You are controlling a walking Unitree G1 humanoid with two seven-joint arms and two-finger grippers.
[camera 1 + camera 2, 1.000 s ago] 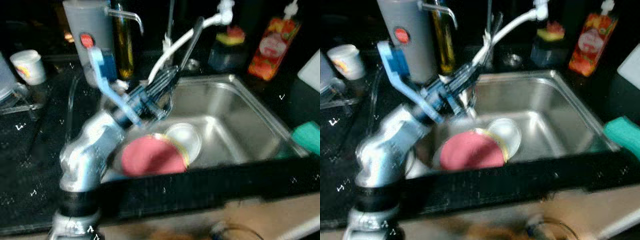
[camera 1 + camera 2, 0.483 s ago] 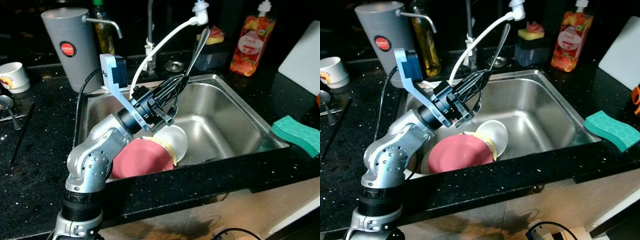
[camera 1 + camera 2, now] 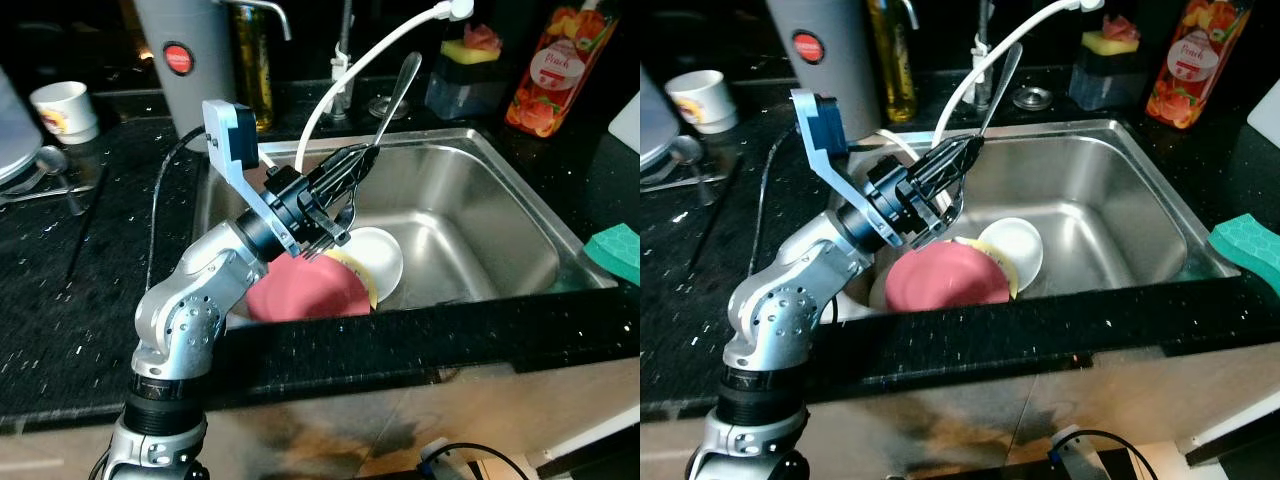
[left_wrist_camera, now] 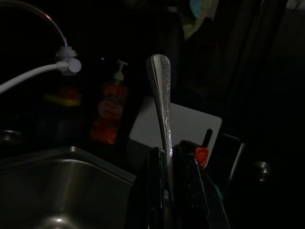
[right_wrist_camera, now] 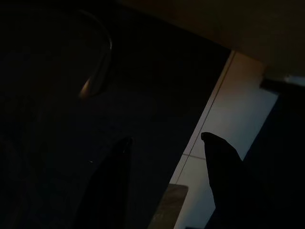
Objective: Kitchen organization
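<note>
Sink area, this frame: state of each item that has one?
Left gripper: jaws shut on the fork, over the sink.
Right gripper: open, idle.
Fork: held, handle pointing up.
Pink plate: lying in the sink.
White bowl: upright, beside the plate.
Green sponge: on the counter.

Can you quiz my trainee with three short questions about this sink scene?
1. True or false: the left claw is shut on a metal utensil.
2. Which colour is the plate in the sink? A red, B blue, C green.
3. Fill in: the teal sponge lies on the counter to the sink's ____.

Key: 1 true. 2 A. 3 right.
</note>
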